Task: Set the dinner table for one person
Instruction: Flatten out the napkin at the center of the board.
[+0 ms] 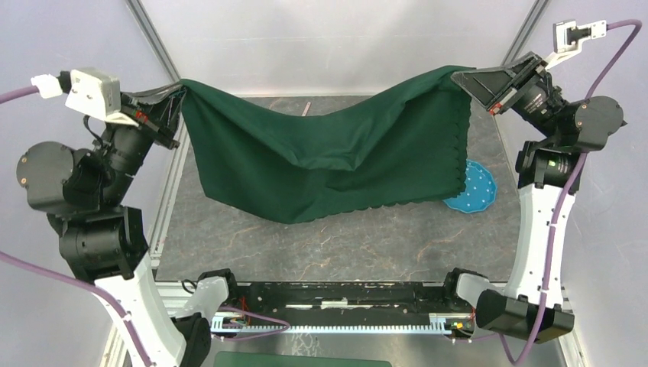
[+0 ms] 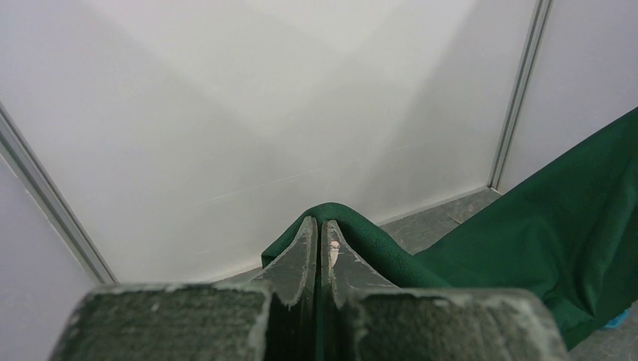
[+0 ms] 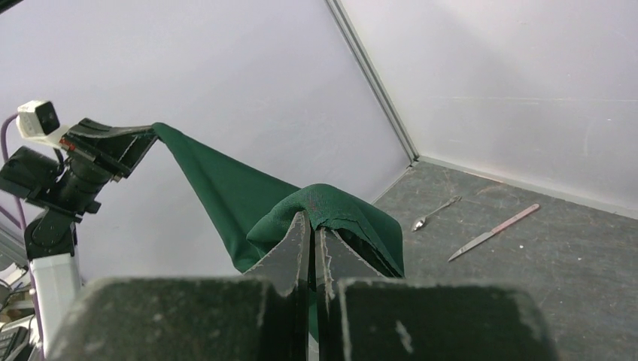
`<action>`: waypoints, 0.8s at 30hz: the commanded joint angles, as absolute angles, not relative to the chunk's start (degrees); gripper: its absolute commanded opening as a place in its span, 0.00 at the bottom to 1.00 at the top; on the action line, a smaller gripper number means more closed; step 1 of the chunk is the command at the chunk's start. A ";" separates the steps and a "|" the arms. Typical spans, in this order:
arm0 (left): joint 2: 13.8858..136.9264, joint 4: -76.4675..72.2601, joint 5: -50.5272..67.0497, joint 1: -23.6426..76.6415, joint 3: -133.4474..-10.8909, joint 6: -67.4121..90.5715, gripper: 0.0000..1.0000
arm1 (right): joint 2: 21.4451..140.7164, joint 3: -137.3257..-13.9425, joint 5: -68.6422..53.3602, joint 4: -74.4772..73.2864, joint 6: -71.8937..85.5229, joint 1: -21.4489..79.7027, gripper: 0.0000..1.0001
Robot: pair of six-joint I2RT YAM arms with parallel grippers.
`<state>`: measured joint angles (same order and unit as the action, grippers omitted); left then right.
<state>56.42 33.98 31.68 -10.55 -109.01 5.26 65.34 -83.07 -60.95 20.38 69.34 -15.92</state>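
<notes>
A dark green scallop-edged cloth (image 1: 321, 153) hangs stretched between my two grippers above the dark-grey stone-look dinner table (image 1: 321, 245). My left gripper (image 1: 172, 98) is shut on the cloth's left corner (image 2: 353, 226) at the far left. My right gripper (image 1: 470, 80) is shut on the right corner (image 3: 331, 207) at the far right. The cloth sags in the middle and its lower edge hangs near the table. A spoon (image 3: 435, 213) and a knife (image 3: 493, 232) lie on the table in the right wrist view.
A blue dotted plate (image 1: 475, 191) lies on the table at the right, partly hidden by the cloth. White enclosure walls and metal posts stand close behind and beside both grippers. A pink-handled item (image 1: 306, 109) shows at the far edge above the cloth.
</notes>
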 commanded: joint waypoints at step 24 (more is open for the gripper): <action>48.77 21.06 29.82 -10.83 -71.25 15.18 0.02 | 62.09 -60.19 -23.91 -24.03 25.77 -16.28 0.00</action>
<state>49.98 29.74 31.38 -10.55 -75.57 12.36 61.25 -63.57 -32.71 -25.82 32.67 -16.03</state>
